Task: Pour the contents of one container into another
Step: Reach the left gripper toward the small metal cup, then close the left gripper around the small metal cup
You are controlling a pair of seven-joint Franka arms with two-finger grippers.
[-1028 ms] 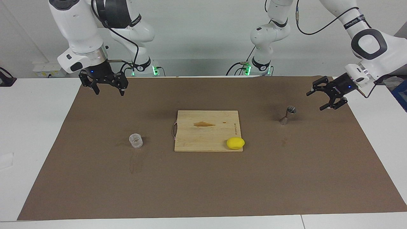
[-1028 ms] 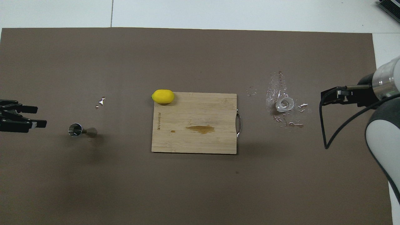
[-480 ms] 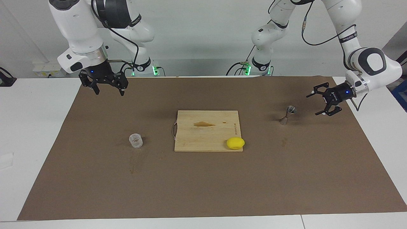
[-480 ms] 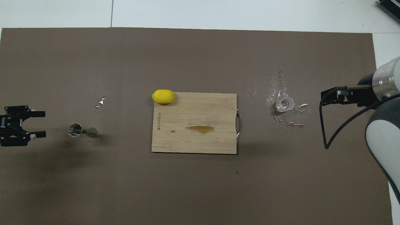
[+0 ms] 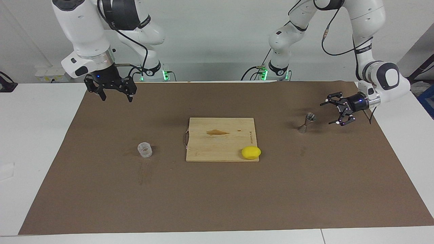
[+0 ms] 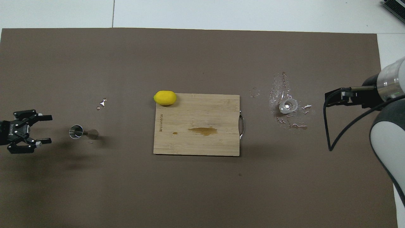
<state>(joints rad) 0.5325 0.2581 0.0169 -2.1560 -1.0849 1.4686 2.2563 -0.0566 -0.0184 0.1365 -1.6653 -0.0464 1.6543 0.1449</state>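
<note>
The clear tumbler (image 5: 144,149) stands upright on the brown mat toward the right arm's end, among spilled drops in the overhead view (image 6: 288,106). The metal jigger (image 5: 307,122) stands upright on the mat toward the left arm's end; it also shows in the overhead view (image 6: 80,132). My left gripper (image 5: 329,113) is open, turned sideways and low over the mat. It is beside the jigger, a short gap away, and points at it in the overhead view (image 6: 49,128). My right gripper (image 5: 116,99) is open and empty. It waits raised over the mat's right end in the overhead view.
A wooden cutting board (image 5: 220,139) with a brown stain lies at the mat's middle. A yellow lemon (image 5: 251,152) rests on its corner farthest from the robots. A few drops (image 6: 102,103) lie on the mat near the jigger.
My left gripper has come down and moved in toward the jigger, with its wrist turning. The right arm, tumbler and jigger have not moved.
</note>
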